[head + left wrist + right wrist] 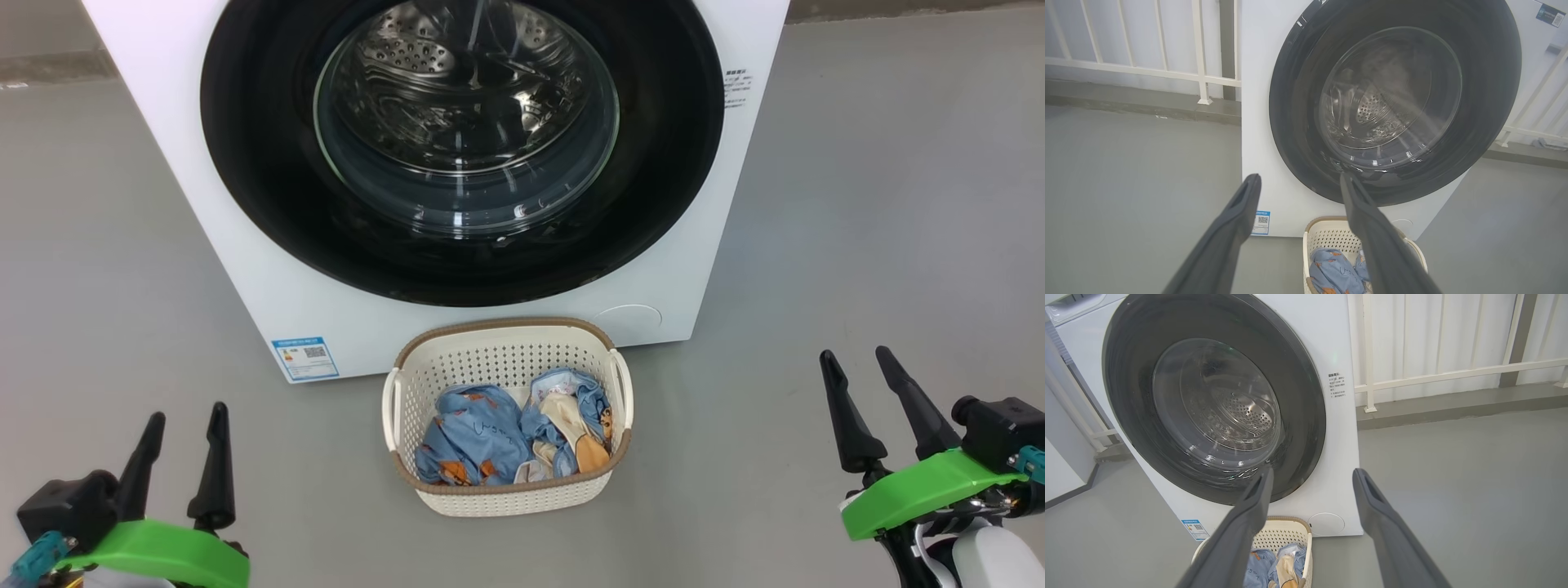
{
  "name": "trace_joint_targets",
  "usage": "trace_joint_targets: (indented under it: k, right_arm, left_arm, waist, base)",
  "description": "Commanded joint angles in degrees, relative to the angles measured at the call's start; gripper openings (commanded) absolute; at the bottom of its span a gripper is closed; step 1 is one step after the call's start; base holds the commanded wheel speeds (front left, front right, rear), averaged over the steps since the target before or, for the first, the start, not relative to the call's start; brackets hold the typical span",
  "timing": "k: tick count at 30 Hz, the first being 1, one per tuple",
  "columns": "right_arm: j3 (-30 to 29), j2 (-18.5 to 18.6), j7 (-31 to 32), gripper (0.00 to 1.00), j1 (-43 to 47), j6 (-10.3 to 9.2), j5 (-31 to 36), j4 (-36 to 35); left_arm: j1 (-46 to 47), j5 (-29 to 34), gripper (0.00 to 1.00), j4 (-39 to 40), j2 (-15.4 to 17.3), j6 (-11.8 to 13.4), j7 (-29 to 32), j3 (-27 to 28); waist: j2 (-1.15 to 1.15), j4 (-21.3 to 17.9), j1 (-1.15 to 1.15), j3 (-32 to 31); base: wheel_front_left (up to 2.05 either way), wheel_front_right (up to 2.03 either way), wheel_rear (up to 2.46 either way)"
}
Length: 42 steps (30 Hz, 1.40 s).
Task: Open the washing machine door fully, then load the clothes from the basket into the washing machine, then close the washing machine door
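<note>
**Washer door shut, basket full, both claws empty**

The smooth grey floor (857,204) runs from right under the robot out to the back wall. The basket (506,359) sits on it dead centre, between the two arms and just in front of the washing machine (245,269), close to its bottom edge. The clothes (473,441) are bunched up inside it, light blue and cream with orange-brown prints. The big white machine behind it has the washing machine door (245,163) closed flat against the front, and you can see the steel drum (457,82) through the glass bowl. There's a blue label sticker (304,358) at the machine's lower left corner and a round white cap (627,317) at the lower right. Furthest back, a white railing (1200,53) stands on a low grey kerb.

The left gripper (186,412) hangs low on the left, fingers spread wide, gripping nothing and touching nothing. It's the same for the right gripper (855,354) on the right, splayed wide and empty. Both are well apart from the basket.
</note>
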State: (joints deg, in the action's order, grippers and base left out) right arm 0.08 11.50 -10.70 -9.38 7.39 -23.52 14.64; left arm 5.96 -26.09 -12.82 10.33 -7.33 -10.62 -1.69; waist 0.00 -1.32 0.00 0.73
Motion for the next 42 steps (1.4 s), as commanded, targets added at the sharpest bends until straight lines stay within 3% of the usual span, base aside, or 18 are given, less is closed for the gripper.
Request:
trace_joint_targets:
  k: [1,22,42]
  right_arm:
    - [1.26,1.15,-0.82,1.00,-2.14,0.08,2.00,-1.47]
    - [1.23,1.56,-4.30,1.00,-3.32,0.10,13.86,1.54]
    - [1.00,1.38,-4.30,1.00,-3.50,0.10,13.11,2.37]
  left_arm:
    - [2.82,1.81,1.00,1.71,2.13,-0.13,-0.84,1.55]
    - [2.77,15.02,1.00,1.23,3.29,-0.15,-4.38,1.92]
    - [2.81,13.30,1.00,0.22,3.19,-0.15,-4.38,2.66]
  waist:
    - [0.00,-0.04,0.00,-0.01]
    - [0.00,-0.33,0.00,-0.42]
    - [0.00,0.16,0.00,-0.92]
  base:
    - [0.00,0.00,0.00]
    - [0.00,0.00,0.00]
    - [0.00,0.00,0.00]
